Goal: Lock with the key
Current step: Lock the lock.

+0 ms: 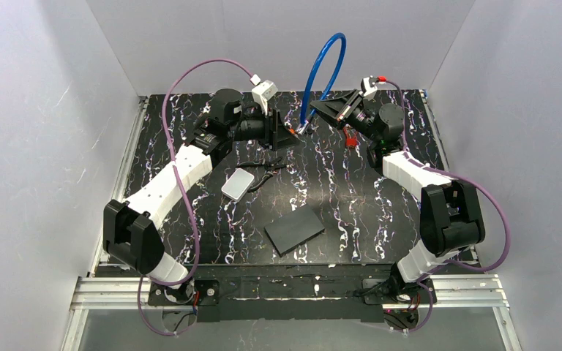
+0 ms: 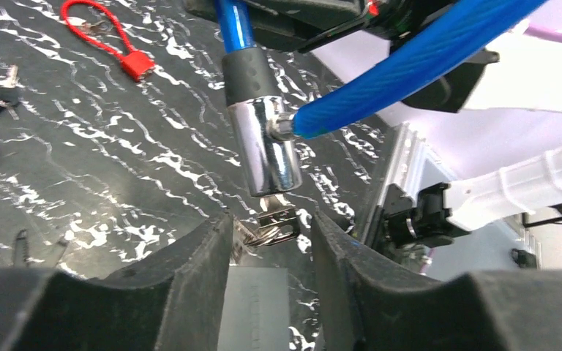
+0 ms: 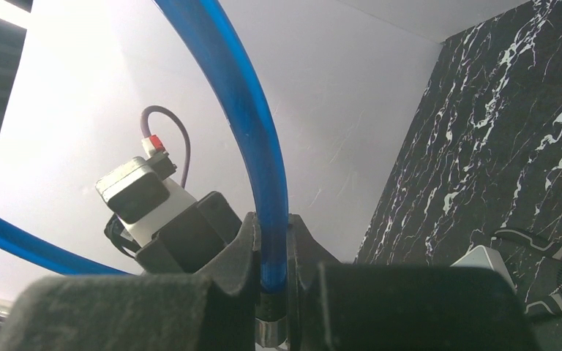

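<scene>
Writing: none can be read on the lock [image 2: 263, 146]; its chromed barrel shows only glare.

Lock: held above the table [image 1: 351, 205] near the back centre. The blue cable arches up against the rear wall. One end enters the barrel through a dark collar and the other meets the barrel's side. The key [image 2: 274, 218], with its ring, projects from the barrel's lower end.

Right arm: elbow folded at the near right, forearm reaching back and inward. The right gripper [image 3: 272, 223] is pinched on the cable just above the collar.

Left arm: stretched forward along the left side, wrist turned toward centre. The left gripper [image 2: 271, 223] is spread, one finger on either side of the key, not clamped on it.

A red loop [image 2: 106, 36] lies well apart on the table.
</scene>
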Robot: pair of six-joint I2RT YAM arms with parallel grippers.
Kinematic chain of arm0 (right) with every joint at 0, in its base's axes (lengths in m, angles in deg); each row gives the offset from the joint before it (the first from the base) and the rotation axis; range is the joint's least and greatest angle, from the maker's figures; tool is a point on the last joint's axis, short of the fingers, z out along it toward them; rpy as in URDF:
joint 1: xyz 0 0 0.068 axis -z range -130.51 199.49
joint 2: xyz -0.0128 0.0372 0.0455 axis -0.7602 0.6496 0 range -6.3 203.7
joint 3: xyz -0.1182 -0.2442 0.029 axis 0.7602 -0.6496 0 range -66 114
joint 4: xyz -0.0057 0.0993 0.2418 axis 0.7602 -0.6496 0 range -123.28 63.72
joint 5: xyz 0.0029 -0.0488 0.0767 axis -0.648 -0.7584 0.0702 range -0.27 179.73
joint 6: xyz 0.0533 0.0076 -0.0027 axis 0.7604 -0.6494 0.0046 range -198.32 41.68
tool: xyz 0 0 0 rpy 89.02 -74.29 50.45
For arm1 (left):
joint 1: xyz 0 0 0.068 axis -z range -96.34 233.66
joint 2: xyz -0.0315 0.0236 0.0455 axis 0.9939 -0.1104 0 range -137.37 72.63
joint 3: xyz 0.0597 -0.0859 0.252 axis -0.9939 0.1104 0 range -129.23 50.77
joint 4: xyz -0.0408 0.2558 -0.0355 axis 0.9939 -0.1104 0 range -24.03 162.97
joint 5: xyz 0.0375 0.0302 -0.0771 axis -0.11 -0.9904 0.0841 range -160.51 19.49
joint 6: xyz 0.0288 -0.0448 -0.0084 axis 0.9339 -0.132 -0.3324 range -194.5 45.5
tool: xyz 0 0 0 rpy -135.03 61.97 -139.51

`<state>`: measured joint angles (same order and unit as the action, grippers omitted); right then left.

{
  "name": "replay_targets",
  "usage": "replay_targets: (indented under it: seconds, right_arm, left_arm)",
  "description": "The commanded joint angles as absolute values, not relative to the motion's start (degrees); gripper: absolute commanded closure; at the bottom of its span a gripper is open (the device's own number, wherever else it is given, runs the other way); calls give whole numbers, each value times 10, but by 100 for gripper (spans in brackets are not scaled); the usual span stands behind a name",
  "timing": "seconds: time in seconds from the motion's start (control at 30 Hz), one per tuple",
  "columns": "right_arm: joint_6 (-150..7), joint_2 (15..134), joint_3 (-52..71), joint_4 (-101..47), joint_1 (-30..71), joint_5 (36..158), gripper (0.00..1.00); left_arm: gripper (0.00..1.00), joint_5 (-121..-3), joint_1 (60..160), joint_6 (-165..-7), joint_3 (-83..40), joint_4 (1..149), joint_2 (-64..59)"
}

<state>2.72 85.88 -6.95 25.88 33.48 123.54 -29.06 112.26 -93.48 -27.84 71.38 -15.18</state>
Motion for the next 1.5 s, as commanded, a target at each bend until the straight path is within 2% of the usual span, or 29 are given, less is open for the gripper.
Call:
replay_targets:
  seconds: [0.0, 0.1, 0.63, 0.7, 0.9, 0.97, 1.0, 1.17, 1.33, 1.47]
  right_arm:
    - [19, 830, -65, 270, 338, 1225, 99]
    - [16, 833, -65, 261, 338, 1221, 99]
    - [1, 830, -68, 244, 338, 1219, 99]
    - [0, 828, -69, 245, 338, 1220, 99]
    - [1, 826, -67, 247, 338, 1223, 99]
    - [2, 827, -67, 248, 338, 1223, 99]
    - [1, 827, -66, 248, 338, 1223, 99]
    - [1, 829, -65, 247, 339, 1219, 99]
    - [-4, 827, -68, 243, 339, 1220, 99]
    - [-5, 827, -67, 243, 338, 1220, 99]
  left_arm:
    - [55, -363, 1123, -854, -303, 666, -120]
    - [51, -411, 1130, -811, -312, 640, -112]
    - [53, -551, 1207, -698, -361, 580, -136]
    - [57, -556, 1213, -692, -366, 576, -140]
    - [81, -573, 1215, -693, -365, 566, -137]
    - [86, -573, 1215, -694, -363, 562, -134]
    - [85, -570, 1215, -694, -362, 561, -131]
    - [63, -534, 1215, -694, -354, 559, -126]
    - [61, -502, 1215, -696, -355, 560, -124]
    - [61, -521, 1220, -685, -357, 559, -130]
